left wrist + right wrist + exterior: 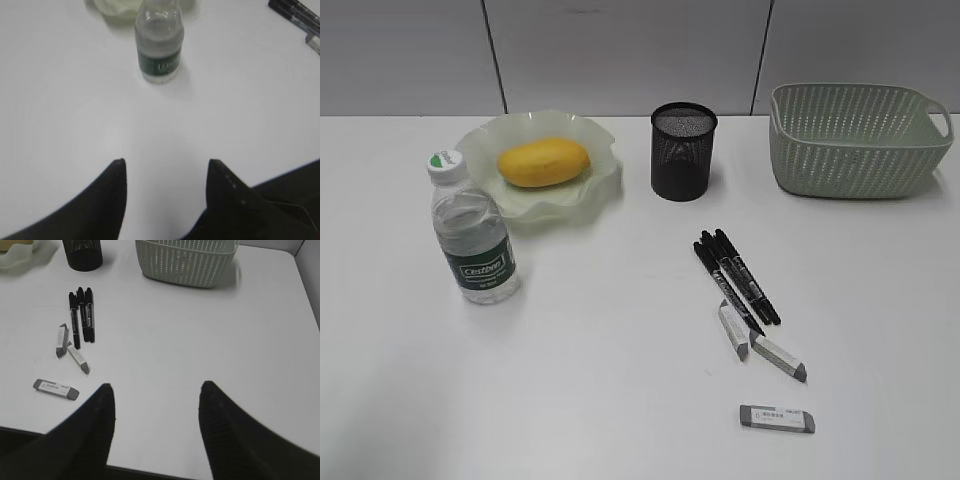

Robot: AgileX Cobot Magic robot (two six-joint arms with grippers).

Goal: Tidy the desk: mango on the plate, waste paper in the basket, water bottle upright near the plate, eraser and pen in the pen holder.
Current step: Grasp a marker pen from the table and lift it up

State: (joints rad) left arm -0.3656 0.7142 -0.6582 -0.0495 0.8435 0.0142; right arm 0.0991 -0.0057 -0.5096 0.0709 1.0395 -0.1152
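The mango (544, 162) lies on the green ruffled plate (590, 195). The water bottle (472, 232) stands upright just left-front of the plate; it also shows in the left wrist view (159, 40). The black mesh pen holder (683, 150) stands mid-back. Three black pens (737, 277) and three grey erasers (776, 418) lie on the desk (590, 380); they also show in the right wrist view, pens (81, 319) and erasers (56, 389). The basket (855, 138) is back right. No waste paper shows. My left gripper (166, 162) and right gripper (156, 386) are open and empty; neither shows in the exterior view.
A grey panelled wall runs behind the desk. The desk's front edge (150, 471) and right edge (307, 295) show in the right wrist view.
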